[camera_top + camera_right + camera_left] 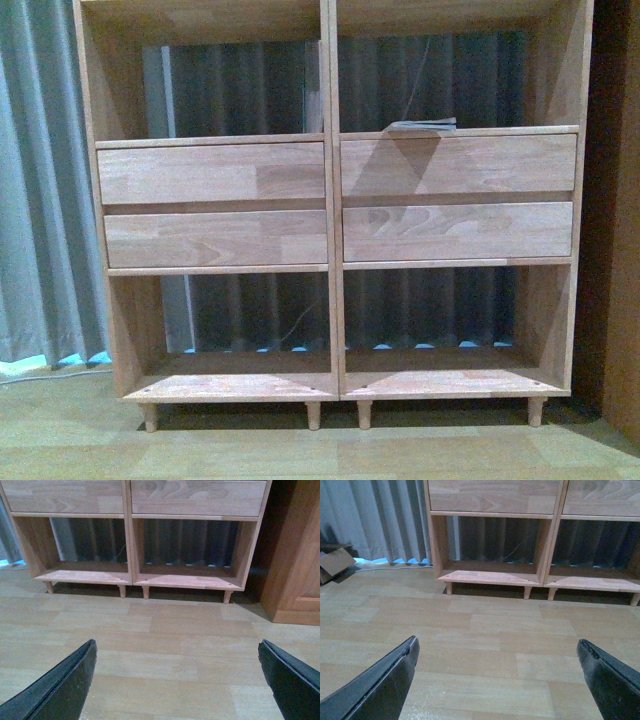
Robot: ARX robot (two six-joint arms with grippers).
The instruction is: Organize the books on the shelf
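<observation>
The light-wood shelf (330, 200) fills the front view, with four plain drawer fronts and open compartments above and below. A thin pale book (424, 125) lies flat on the board above the right drawers, seen edge-on; I cannot tell its cover. The teal-green book is out of view. My left gripper (496, 641) is open and empty above the wood floor, facing the shelf's lower compartments (492, 577). My right gripper (176, 642) is open and empty above the floor, facing the lower compartments (187, 580). Neither arm shows in the front view.
A grey curtain (40, 180) hangs behind and left of the shelf. A darker reddish-brown cabinet (295, 570) stands right of it. A cardboard piece (335, 562) and a white cable (395, 566) lie on the floor at the left.
</observation>
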